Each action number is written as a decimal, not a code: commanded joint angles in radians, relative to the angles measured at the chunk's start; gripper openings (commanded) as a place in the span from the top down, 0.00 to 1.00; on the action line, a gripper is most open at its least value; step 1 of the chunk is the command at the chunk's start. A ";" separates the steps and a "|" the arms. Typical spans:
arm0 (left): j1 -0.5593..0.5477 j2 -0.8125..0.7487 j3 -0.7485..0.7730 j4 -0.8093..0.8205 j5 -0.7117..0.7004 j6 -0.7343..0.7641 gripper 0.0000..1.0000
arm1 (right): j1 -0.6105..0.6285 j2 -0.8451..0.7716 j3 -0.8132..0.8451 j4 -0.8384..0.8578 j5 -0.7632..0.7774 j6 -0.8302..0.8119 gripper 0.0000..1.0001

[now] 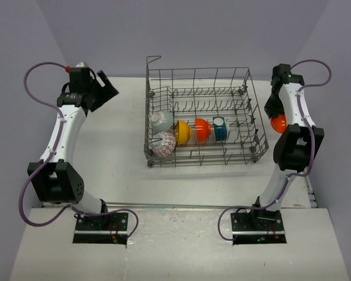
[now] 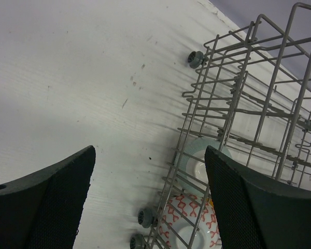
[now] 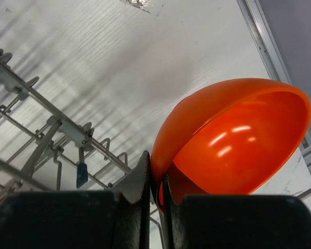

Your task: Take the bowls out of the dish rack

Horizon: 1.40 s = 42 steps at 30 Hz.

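My right gripper (image 3: 154, 181) is clamped on the thin rim of the orange bowl (image 3: 233, 140), which I judge light, stiff and slippery, just beside the dish rack (image 1: 222, 153), while my left gripper (image 2: 149, 155) stands wide open.

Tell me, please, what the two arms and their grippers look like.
The left arm and right arm have white links, black joints, looping purple cables and black base plates. The left gripper and right gripper have broad black fingers with finely textured pads.
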 commanded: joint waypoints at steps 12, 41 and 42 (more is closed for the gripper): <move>-0.007 0.107 0.108 0.036 0.040 0.002 0.14 | -0.039 0.195 0.069 0.090 0.041 0.003 1.00; -0.007 0.162 0.142 0.059 0.064 -0.001 0.13 | -0.080 0.329 0.180 0.066 0.034 0.001 0.67; -0.007 0.162 0.141 0.060 0.067 -0.002 0.13 | -0.080 0.323 0.181 0.066 0.028 0.001 0.63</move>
